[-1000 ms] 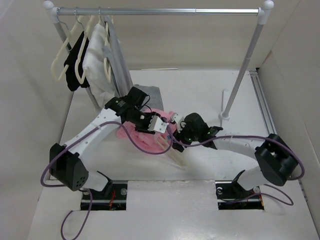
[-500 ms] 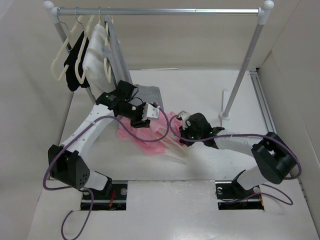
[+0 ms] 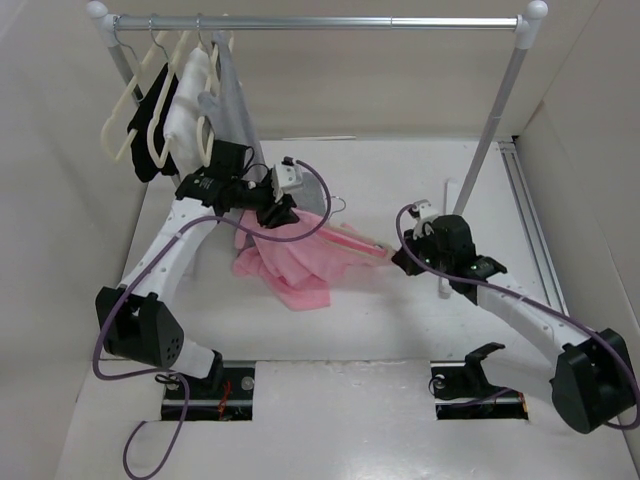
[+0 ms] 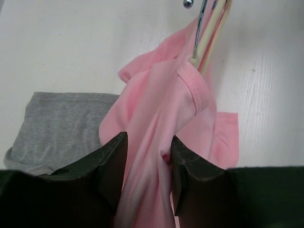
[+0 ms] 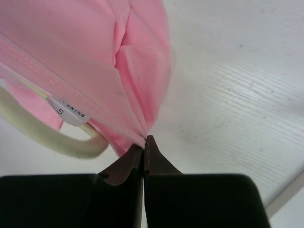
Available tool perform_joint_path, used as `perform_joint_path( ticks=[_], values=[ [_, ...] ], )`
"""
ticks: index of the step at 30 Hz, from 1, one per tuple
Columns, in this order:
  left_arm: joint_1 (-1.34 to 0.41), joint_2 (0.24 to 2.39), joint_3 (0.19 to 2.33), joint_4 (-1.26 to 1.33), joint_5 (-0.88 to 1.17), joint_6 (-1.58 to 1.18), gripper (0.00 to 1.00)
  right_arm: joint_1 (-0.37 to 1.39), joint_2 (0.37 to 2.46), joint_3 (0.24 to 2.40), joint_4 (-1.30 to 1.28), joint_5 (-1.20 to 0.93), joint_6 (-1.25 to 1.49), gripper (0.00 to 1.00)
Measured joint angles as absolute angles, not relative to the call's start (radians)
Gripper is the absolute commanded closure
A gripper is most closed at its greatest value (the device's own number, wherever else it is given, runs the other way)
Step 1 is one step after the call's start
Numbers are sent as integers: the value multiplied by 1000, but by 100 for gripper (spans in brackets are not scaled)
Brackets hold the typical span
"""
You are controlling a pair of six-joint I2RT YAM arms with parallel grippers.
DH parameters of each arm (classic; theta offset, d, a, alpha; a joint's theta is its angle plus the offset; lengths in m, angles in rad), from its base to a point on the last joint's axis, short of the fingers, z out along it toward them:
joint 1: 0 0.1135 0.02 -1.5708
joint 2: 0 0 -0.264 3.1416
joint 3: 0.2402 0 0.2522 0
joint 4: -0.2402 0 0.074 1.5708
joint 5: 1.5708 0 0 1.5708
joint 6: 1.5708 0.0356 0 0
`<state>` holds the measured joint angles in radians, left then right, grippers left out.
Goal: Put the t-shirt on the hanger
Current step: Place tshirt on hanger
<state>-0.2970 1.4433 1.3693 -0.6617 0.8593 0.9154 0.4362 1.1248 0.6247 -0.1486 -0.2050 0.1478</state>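
The pink t-shirt (image 3: 290, 265) is stretched between both grippers above the table, its lower part crumpled on the surface. My left gripper (image 3: 278, 212) is shut on a bunched fold of the t-shirt (image 4: 156, 109). The fabric fills the gap between the black fingers (image 4: 111, 161). The cream hanger (image 4: 209, 42) sticks out of the neck opening with its silver hook (image 4: 199, 26). My right gripper (image 5: 145, 141) is shut on a thin pleat of the shirt's edge (image 5: 137, 61). A cream arm of the hanger (image 5: 42, 137) and a white size label (image 5: 69, 110) lie just left of it.
A grey garment (image 4: 57, 123) lies on the table behind the shirt. The clothes rack's rail (image 3: 330, 22) spans the back, with black, white and grey clothes on cream hangers (image 3: 190, 110) at its left end. The rack's right post (image 3: 490, 140) stands behind my right arm.
My right gripper has shut on the shirt's edge and pulled it to the right. My left gripper has moved back with its fold, so the shirt is now drawn out between them.
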Motion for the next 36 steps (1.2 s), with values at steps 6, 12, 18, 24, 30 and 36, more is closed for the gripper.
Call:
perform_joint_path(
  ticks=[6,12,18,24,30,36],
  values=[
    [-261,1443,1369,-617,911,827,100,388,1087,626,-183,-236,150,100],
    [-261,1443,1369,-617,888,812,100,364,1076,628,-223,-255,142,100],
    [-296,1442,1366,-619,786,915,100,354,1037,683,-295,-235,88,100],
    [-378,1426,1334,-627,699,1020,100,418,1035,784,-391,-189,-36,100],
    [-405,1424,1328,-624,640,1037,100,525,1063,923,-484,-181,-169,100],
    [-405,1424,1328,-616,678,1004,100,525,1103,963,-485,-254,-207,100]
  ],
)
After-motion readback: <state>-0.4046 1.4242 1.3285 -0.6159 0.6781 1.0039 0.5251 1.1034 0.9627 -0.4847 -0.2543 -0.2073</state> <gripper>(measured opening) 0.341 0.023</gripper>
